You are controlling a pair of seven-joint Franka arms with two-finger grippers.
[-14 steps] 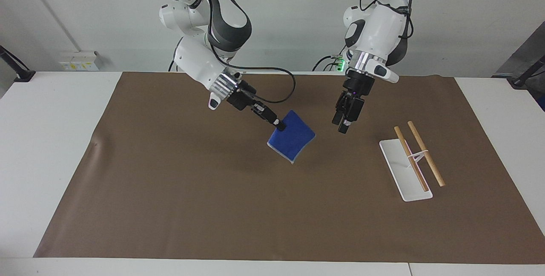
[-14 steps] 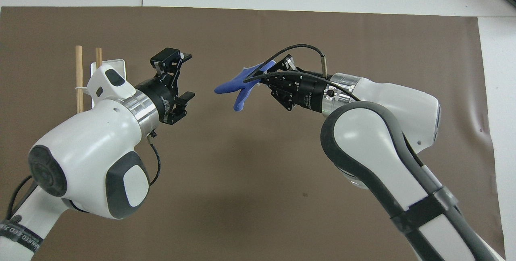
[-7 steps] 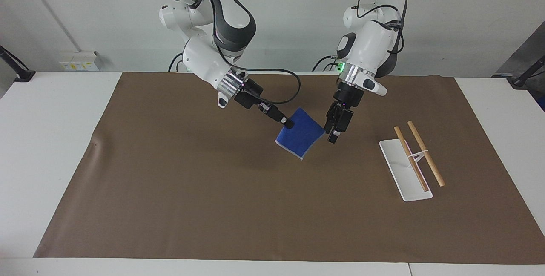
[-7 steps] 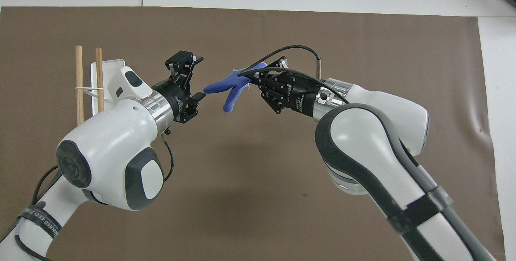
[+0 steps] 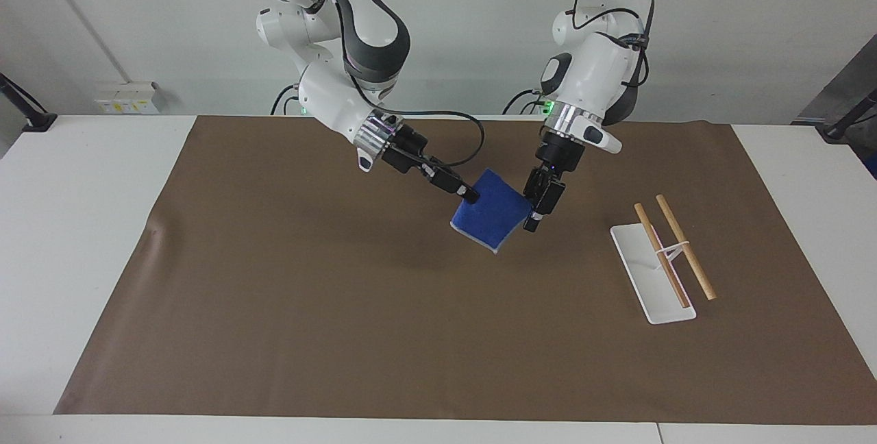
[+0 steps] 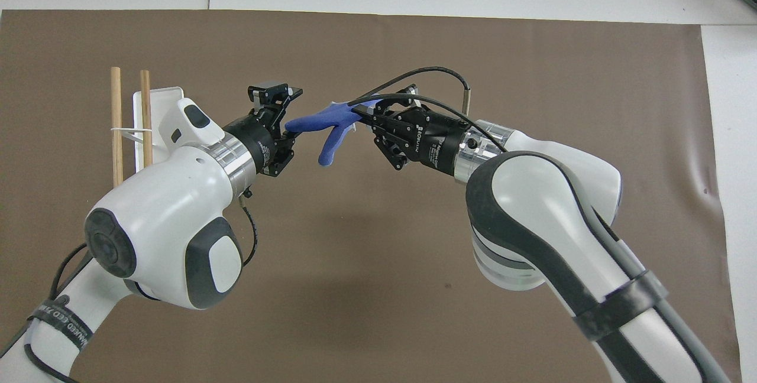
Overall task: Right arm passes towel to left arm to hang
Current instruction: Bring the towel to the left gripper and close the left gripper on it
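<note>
The blue towel [image 5: 493, 214] [image 6: 322, 123] hangs in the air over the middle of the brown mat, stretched between both arms. My right gripper [image 5: 469, 194] [image 6: 361, 112] is shut on the towel's corner toward the right arm's end. My left gripper [image 5: 534, 214] [image 6: 294, 122] has come in at the towel's other corner. Its fingers are still wide apart, with that corner between them. The lower part of the towel droops free below both grippers.
A white stand [image 5: 651, 279] [image 6: 162, 99] with two wooden rods [image 5: 685, 245] [image 6: 116, 117] sits on the brown mat [image 5: 308, 307] toward the left arm's end of the table. The mat covers most of the white table.
Both arms moved toward each other. The right gripper carried the towel toward the left gripper, which came in around the towel's free corner and started narrowing its fingers.
</note>
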